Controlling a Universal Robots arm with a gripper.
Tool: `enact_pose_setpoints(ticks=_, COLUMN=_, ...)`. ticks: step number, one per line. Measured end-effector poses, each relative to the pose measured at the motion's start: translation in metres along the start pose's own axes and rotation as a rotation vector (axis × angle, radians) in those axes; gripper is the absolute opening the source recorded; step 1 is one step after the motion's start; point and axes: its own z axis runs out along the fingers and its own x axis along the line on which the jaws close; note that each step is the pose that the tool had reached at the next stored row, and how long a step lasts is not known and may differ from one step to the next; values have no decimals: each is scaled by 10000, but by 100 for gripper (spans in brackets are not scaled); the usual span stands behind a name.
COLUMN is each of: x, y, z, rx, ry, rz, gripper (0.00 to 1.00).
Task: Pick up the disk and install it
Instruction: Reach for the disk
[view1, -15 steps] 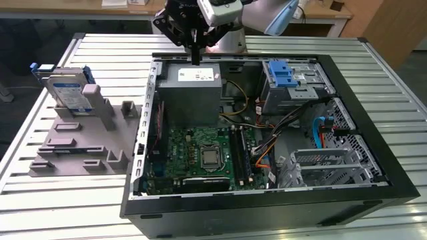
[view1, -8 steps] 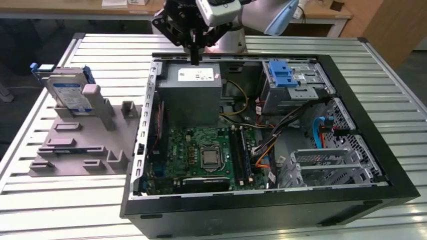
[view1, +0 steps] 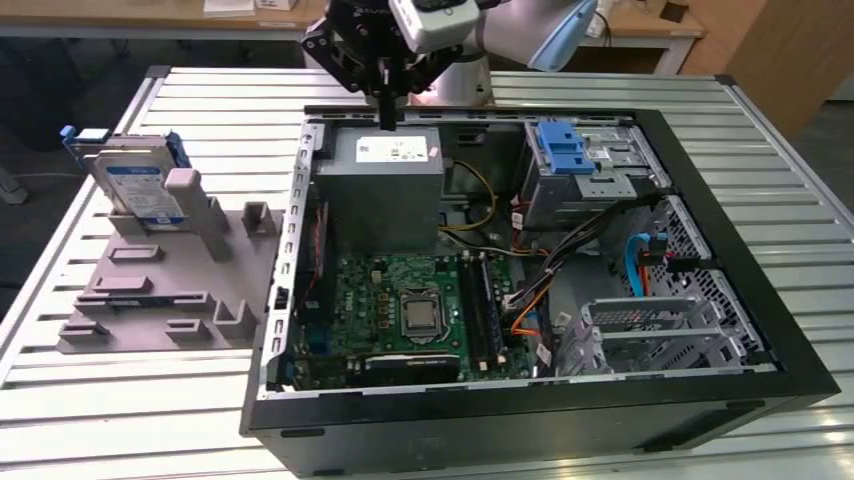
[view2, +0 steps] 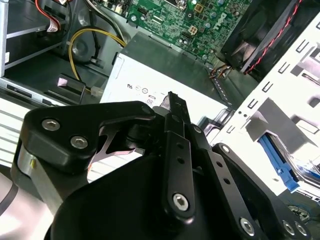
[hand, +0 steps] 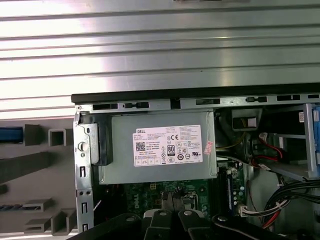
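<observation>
One silver-grey disk (view1: 139, 192) — blue-labelled, blue-edged

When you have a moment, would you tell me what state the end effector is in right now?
End effector: closed, holding nothing, over the power supply. The disk stands in the grey fixture.
</observation>
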Motion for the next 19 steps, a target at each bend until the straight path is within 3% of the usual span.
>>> enact_pose_setpoints(ticks=13, x=51, y=2, z=3, rx=0, ry=1, rz=0, gripper=11)
enact_pose_setpoints(ticks=19, x=78, y=34, z=6, rx=0, ry=1, rz=1, gripper=11)
